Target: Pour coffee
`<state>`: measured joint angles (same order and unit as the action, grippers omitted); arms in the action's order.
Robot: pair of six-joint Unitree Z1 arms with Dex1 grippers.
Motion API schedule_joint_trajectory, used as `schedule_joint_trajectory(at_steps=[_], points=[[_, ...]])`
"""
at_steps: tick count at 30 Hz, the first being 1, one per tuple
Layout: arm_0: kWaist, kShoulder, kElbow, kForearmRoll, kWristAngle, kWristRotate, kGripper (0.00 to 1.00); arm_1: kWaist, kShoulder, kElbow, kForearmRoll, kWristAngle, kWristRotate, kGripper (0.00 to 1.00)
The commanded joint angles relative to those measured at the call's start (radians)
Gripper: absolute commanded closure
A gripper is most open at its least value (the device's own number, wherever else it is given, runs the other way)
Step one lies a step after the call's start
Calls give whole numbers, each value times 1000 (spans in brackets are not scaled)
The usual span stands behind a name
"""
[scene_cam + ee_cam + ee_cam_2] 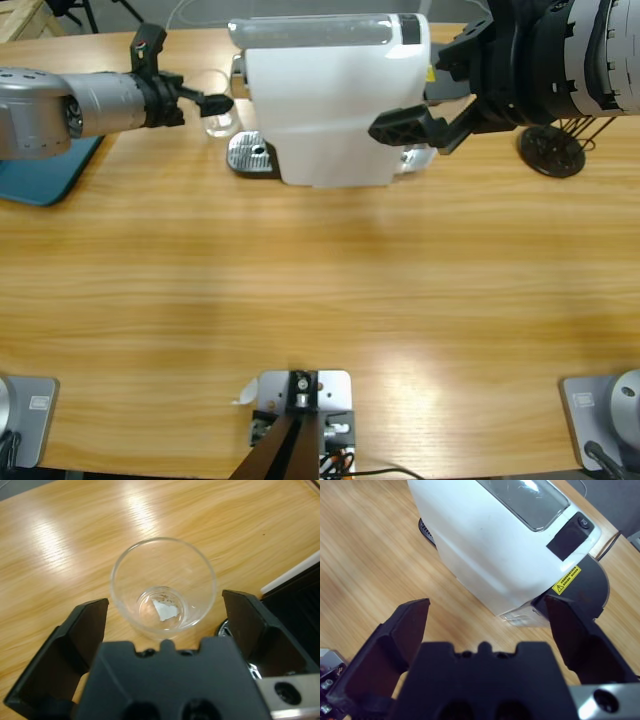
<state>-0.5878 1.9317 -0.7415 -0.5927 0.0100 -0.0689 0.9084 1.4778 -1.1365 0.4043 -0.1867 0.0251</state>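
your left gripper (pixel 162 617) jaws gape wide, gripping nothing | small clear glass cup (pixel 163 586) stands upright between them, nearly dry, no coffee seen | right gripper (pixel 485 615) open too, facing white coffee machine (pixel 490 545) | left arm nearer cup

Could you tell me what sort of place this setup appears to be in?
Probably a robotics lab workbench: a long wooden table, a white coffee machine and a clear glass cup.

coffee machine (pixel 335 100) blocks table's (pixel 320 300) far middle; near half open.
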Motion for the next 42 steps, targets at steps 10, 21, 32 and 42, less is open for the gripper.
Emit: schedule_joint_trajectory(at_steps=[10,21,32,42], points=[[27,100,-60,-12,-56,-9,0,-34,-26,46,7,20,-11,0],[31,110,-73,-10,-58,-14,94,-42,-35,58,0,32,-9,0],[31,112,-71,-10,-59,-15,520,-42,-46,72,-6,32,-4,0],[59,-74,36,20,-56,25,515,-42,-63,75,-9,30,0,0]])
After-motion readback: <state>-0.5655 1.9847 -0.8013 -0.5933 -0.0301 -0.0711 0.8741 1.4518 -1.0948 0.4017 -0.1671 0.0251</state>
